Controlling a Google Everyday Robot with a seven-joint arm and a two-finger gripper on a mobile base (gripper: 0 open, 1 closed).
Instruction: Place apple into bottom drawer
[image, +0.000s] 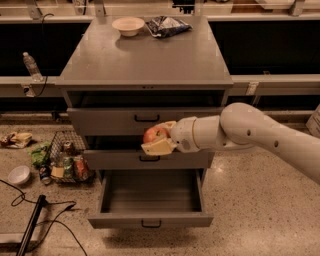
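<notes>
Transport step: my gripper (158, 140) grips the apple (154, 133) above the open bottom drawer (150, 220), probably centred; next lower, release.

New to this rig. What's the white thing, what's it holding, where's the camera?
There is one picture from one camera, looking down at the front of a grey drawer cabinet. Where the camera is mounted isn't shown.

The white tube coming in from the right is a robot arm. At its tip is the gripper, a two-finger clamp, shut on a red apple. It hangs in front of the upper drawers, above the bottom drawer, which is pulled out.

On the cabinet top sit a white bowl and a crumpled snack bag. On the floor to the left is a wire basket of cans and packets.
</notes>
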